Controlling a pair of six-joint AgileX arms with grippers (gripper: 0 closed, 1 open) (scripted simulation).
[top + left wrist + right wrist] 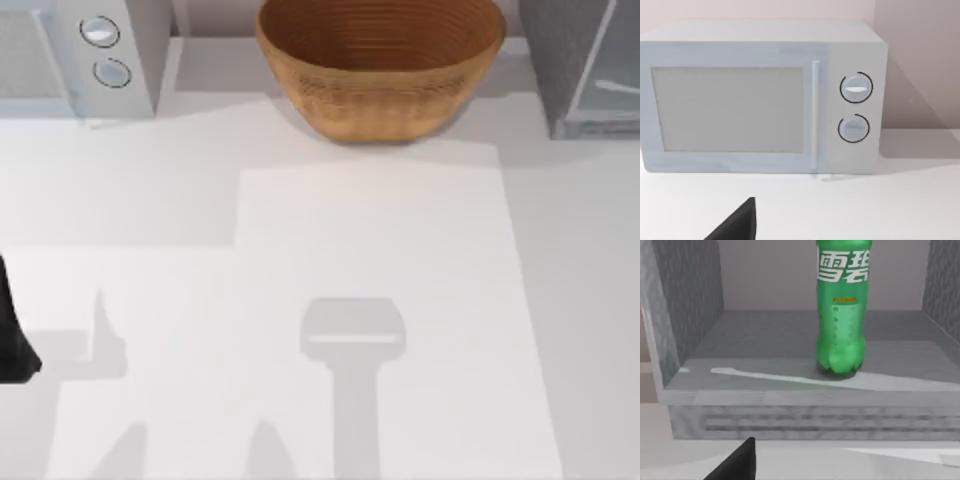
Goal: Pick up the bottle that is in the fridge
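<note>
The bottle (841, 315) loses its cap past the frame edge, and the fridge (580, 65) is cropped.

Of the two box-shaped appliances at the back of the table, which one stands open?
The grey speckled fridge at the back right: the green bottle stands upright inside. The microwave at the back left is closed.

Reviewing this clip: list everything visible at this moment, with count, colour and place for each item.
bottle: one, bright green with white lettering, standing upright on the fridge floor.
fridge: one, grey speckled, table's far right corner, front open in the right wrist view.
microwave: one, light grey, two round knobs, far left corner.
woven bowl: one, brown, far centre of the table.
table: one, white.
left arm: one dark part at the table's left edge; a dark finger in its wrist view.
right gripper: a dark finger in its wrist view, facing the fridge.
</note>
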